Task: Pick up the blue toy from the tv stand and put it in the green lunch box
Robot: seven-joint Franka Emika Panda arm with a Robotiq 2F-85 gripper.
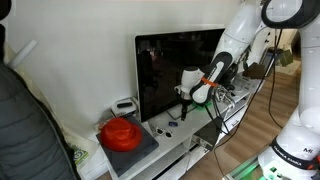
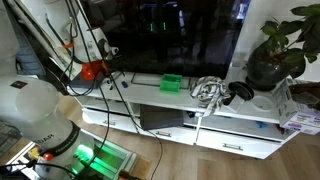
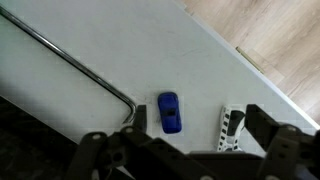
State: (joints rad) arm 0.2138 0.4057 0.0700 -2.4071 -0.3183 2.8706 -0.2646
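At the lower middle of the wrist view, the blue toy lies on the white table, not yet grasped, within the open hand. Next, probably: lower and close.

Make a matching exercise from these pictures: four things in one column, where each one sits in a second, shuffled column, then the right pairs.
Things
1. toy
2. lunch box
3. red round thing
4. plant

Places
A. on a grey tray
B. beside the screen, at one end of the stand
C. on the stand, in front of the screen
D. on the white top, next to a thin bent rod

Pairs: 1-D, 2-C, 3-A, 4-B
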